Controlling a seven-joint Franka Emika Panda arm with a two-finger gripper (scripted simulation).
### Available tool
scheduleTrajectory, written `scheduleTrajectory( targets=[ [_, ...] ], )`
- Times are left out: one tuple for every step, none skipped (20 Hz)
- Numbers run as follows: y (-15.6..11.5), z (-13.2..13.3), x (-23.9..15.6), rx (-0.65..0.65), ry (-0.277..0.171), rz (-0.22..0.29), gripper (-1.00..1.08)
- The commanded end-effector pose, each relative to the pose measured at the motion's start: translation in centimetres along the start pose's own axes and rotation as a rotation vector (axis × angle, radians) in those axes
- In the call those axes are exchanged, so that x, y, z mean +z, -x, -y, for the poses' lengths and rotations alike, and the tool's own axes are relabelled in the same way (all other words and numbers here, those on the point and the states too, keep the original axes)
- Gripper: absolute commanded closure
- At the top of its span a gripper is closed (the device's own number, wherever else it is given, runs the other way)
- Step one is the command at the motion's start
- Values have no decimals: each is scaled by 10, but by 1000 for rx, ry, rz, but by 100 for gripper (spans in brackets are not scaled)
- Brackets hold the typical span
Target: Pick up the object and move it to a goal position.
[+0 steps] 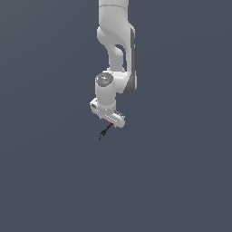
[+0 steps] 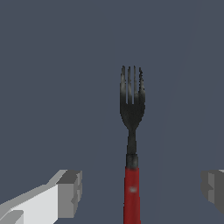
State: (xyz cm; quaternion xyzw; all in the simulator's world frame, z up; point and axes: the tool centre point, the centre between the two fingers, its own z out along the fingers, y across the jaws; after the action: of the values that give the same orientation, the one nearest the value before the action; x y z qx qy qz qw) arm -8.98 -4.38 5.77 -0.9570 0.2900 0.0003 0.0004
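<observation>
The object (image 2: 132,144) is a small fork with black tines and a red handle. In the wrist view it lies lengthwise between my two grey fingertips (image 2: 70,192), with a clear gap on each side of the handle. My gripper (image 2: 142,191) is open around it and touches nothing. In the exterior view the white gripper (image 1: 108,121) points down near the middle, and the object (image 1: 104,132) shows as a tiny black sliver with a red end just under the hand. Whether it rests on the surface I cannot tell.
A plain dark grey-blue ground (image 1: 54,172) fills both views. The white arm (image 1: 115,41) comes down from the top of the exterior view.
</observation>
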Motion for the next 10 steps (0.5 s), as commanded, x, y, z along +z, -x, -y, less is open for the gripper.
scheduleTrajectory(
  targets=[
    [1,-1,1,9,1,-1,-92],
    [0,-1,1,4,0,0,-92],
    [1,-1,1,4,0,0,-92],
    [1,-1,2,4,0,0,-92],
    [1,-1,3,4,0,0,-92],
    [1,-1,5,4,0,0,-92],
    [1,-1,8,5,0,0,-92],
    [1,-1,11,5,0,0,-92],
    [1,-1,15,5,1,0,-92],
    [1,-1,19,6,1,0,-92]
  ],
)
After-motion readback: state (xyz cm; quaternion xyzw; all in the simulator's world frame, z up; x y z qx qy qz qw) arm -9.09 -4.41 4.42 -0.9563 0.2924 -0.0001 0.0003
